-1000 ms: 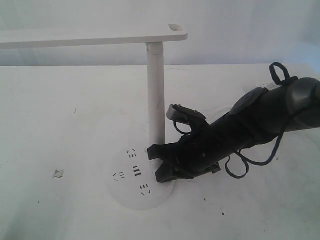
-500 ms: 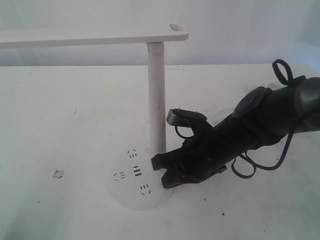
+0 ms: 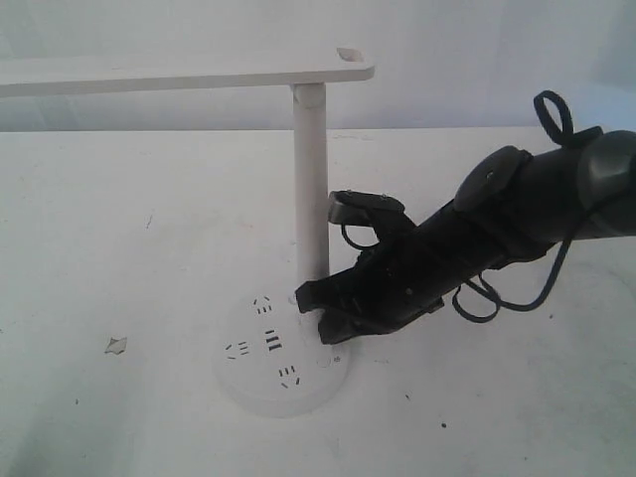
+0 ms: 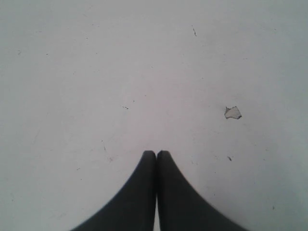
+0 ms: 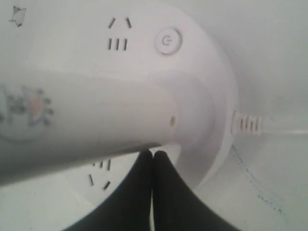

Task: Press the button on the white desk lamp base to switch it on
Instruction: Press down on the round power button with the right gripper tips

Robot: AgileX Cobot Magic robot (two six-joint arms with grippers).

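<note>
White bench fills every view, with a pale wall behind it in the exterior view. One lamp stands near the middle: its round base rests on the bench, and one flat head runs off to the left above.

The exterior view shows three groups of socket slots around the central ports. The right wrist view shows only two slot groups, but it alone shows plainly the one round button on the base and the cord leaving the base's rim. One grey scrap lies on the bench. The left wrist view shows it, but no lamp.

The right arm comes in from the right edge and slants down to the left, wrist low over the base. The right end effector has its fingers pressed together with nothing between them. Its tips are at the foot of the pole, apart from the uncovered button. I cannot tell whether they touch the pole.

The left end effector is likewise closed on nothing, over bare bench.
</note>
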